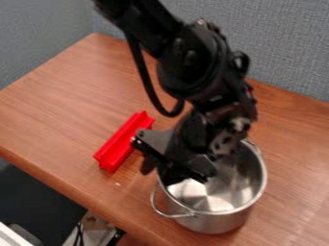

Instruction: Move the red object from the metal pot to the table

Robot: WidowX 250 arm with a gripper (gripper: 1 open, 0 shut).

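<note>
Red object (123,141) lies flat on the table (52,96), outside the metal pot (213,200), at roughly ten o'clock from the pot and just beside the arm's lower links. Pot interior looks empty and reflective.

Gripper (180,163) sits over the pot's rim at the ten o'clock side; whether the jaws are wide or narrow I cannot tell, dark parts overlap. Nothing red between them.

Handling judgement: block reads as rigid, light plastic, smooth and likely a bit slippery; not fragile. Long and flat, so best taken across its narrow width near the middle, jaws on the long edges, using the raised lip for purchase. An end grip would probably let it swing.

Task appears not yet done.
</note>
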